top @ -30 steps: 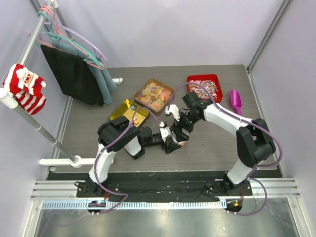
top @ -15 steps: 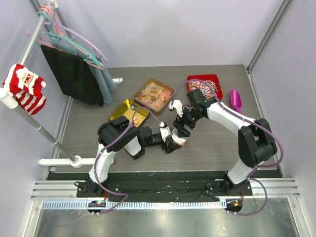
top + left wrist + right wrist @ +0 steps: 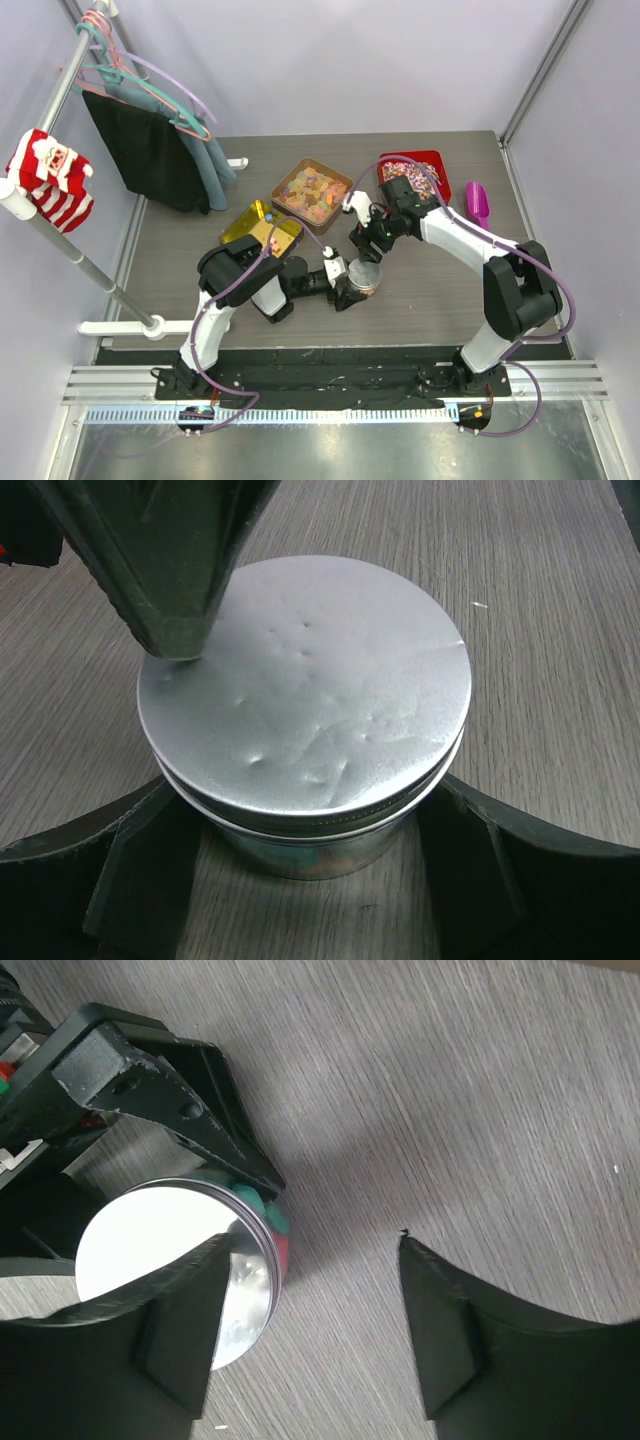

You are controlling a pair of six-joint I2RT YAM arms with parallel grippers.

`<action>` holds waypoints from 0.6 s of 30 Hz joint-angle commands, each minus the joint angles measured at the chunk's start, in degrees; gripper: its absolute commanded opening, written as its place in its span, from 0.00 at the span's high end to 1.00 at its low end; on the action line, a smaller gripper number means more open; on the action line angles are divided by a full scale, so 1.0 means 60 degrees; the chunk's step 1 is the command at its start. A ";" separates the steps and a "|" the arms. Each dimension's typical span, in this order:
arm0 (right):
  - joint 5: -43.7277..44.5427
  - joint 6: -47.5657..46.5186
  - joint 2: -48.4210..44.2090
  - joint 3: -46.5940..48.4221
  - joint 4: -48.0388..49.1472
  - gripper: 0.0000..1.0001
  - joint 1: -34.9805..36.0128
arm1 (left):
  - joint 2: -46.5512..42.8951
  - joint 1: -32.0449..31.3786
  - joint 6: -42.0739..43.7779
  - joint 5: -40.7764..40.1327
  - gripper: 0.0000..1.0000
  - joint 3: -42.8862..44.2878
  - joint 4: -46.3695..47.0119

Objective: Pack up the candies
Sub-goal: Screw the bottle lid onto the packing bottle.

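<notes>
A clear round jar with a silver lid (image 3: 364, 276) stands on the table, lid on. In the left wrist view the lid (image 3: 305, 700) fills the middle. My left gripper (image 3: 305, 875) is shut on the jar, one finger (image 3: 135, 880) on each side of its wall. In the top view the left gripper (image 3: 350, 286) sits at the jar's near-left side. Green and red candies (image 3: 268, 1222) show through the jar wall. My right gripper (image 3: 310, 1330) is open and empty, raised just beyond the jar (image 3: 170, 1260); in the top view it (image 3: 366, 244) hovers behind the jar.
A gold tray (image 3: 240, 226) with a few coloured pieces lies behind the left arm. A brown tray (image 3: 312, 192) of pale gummies and a red tray (image 3: 412, 175) of speckled sweets stand at the back. A purple scoop (image 3: 478, 205) lies at the right. Clothes hang on a rack (image 3: 150, 140).
My right gripper has lifted off the jar lid and drawn back towards the far side. The lid stays on the jar. The left gripper has not moved.
</notes>
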 commanded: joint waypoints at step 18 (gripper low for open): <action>-0.1747 -0.0939 0.0091 0.0645 -0.1723 0.50 -0.0214 | 0.0244 -0.0064 0.0539 -0.0091 0.26 -0.0073 0.1052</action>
